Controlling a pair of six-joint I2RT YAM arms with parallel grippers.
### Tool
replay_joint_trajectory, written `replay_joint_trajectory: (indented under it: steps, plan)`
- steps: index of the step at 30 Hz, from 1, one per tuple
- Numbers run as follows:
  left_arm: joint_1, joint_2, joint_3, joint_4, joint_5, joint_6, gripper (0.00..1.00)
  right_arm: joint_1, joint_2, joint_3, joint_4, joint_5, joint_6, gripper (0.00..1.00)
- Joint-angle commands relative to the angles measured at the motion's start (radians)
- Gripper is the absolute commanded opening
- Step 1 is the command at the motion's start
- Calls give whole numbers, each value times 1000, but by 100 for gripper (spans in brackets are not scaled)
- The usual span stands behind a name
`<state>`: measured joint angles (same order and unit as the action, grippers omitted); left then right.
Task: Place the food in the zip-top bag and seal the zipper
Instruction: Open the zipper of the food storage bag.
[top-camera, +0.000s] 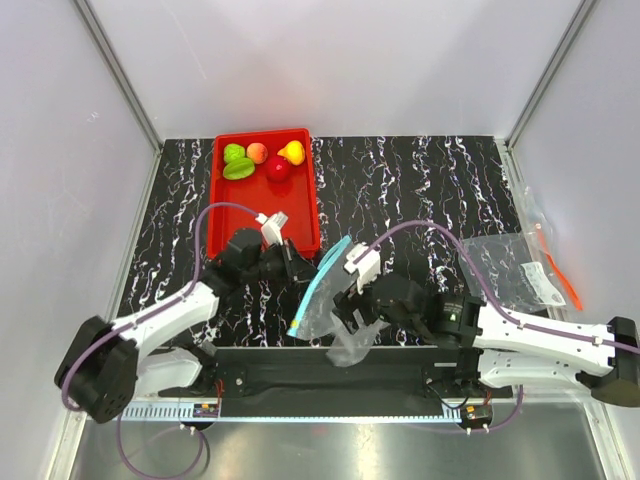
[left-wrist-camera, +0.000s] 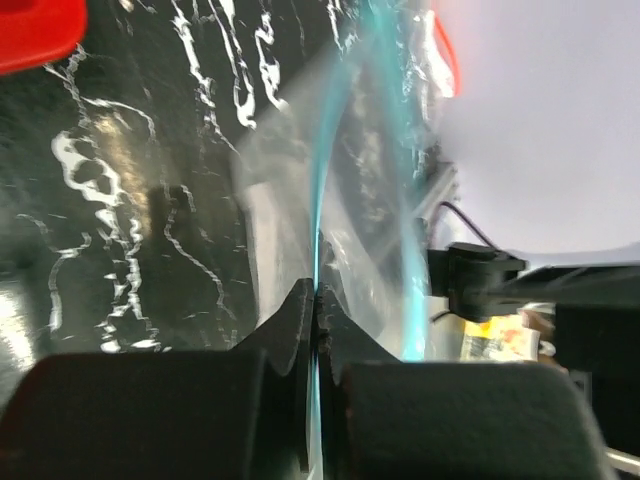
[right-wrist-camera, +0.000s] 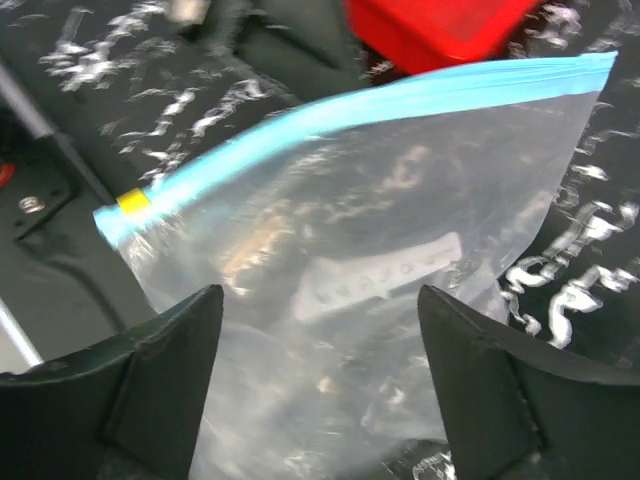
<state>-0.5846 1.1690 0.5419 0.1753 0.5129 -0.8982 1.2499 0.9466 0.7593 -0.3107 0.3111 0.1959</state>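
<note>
Top external view, bag-opening step: bag (top-camera: 335, 305) held just nearside of tray (top-camera: 217, 200), left fingers (left-wrist-camera: 290, 330) pinched on zipper (left-wrist-camera: 320, 200), right fingers (right-wrist-camera: 170, 350) spread open at bag's body, food (top-camera: 262, 160) at tray's far end; next move probably requires parting the mouth.

Fruit count: five toy pieces in total, all in the red tray (top-camera: 300, 200).
- yellow pear (top-camera: 292, 152): one
- red apple (top-camera: 278, 168): one
- pinkish-orange peach (top-camera: 257, 152): one
- green: two, a round green piece (top-camera: 234, 152) and a long green piece (top-camera: 238, 169)

Trays: one.

Clear plastic bags: two.
- one zip-top bag (top-camera: 330, 310) with one light-blue zipper (top-camera: 318, 285), which carries one yellow tab (right-wrist-camera: 131, 201)
- one other bag (top-camera: 495, 260) with one orange-red strip (top-camera: 560, 268)

Arms: two.

Grippers: two, the left gripper (left-wrist-camera: 315, 300) and the right gripper (right-wrist-camera: 320, 300), with two fingers each.

Purple cables: two, a left cable (top-camera: 215, 210) and a right cable (top-camera: 430, 228).
</note>
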Motion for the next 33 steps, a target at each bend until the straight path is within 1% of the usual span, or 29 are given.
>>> replay_joint_trajectory:
  steps: [1,3,4,5,6,8,10,12,15,17,19,21,23,26,29,31,33]
  plan:
    - [-38,-129,27,-40,-178,105,0,0,65,162,-178,160,111,87]
    - [-69,-185,29,-62,-223,136,0,2,99,263,-270,187,193,88]
    - [-81,-199,32,-82,-272,143,0,2,133,293,-292,186,226,87]
    - [-108,-212,32,-92,-295,150,0,2,152,358,-316,187,273,87]
    - [-122,-232,41,-102,-318,159,0,0,171,391,-362,197,302,84]
    - [-170,-245,49,-118,-376,165,0,2,228,480,-401,203,376,81]
    - [-201,-256,52,-125,-433,163,0,2,279,543,-426,204,433,75]
    - [-239,-276,53,-131,-476,159,0,0,305,567,-429,203,468,70]
    - [-274,-315,64,-151,-568,153,0,0,342,587,-426,207,523,60]
    - [-291,-341,79,-193,-628,153,0,3,371,609,-452,224,572,56]
    - [-303,-356,101,-230,-689,157,0,5,405,630,-517,267,611,56]
    - [-319,-374,105,-241,-723,160,0,6,426,653,-544,281,640,60]
    - [-331,-384,110,-244,-752,160,0,9,449,663,-541,280,643,65]
    - [-346,-382,105,-227,-761,157,0,11,465,663,-528,292,654,66]
    - [-365,-402,78,-186,-774,148,0,11,474,667,-573,336,680,63]
    - [-371,-414,70,-184,-804,147,0,11,472,666,-607,355,695,57]
    - [-374,-420,69,-194,-826,148,0,9,460,654,-616,352,703,54]
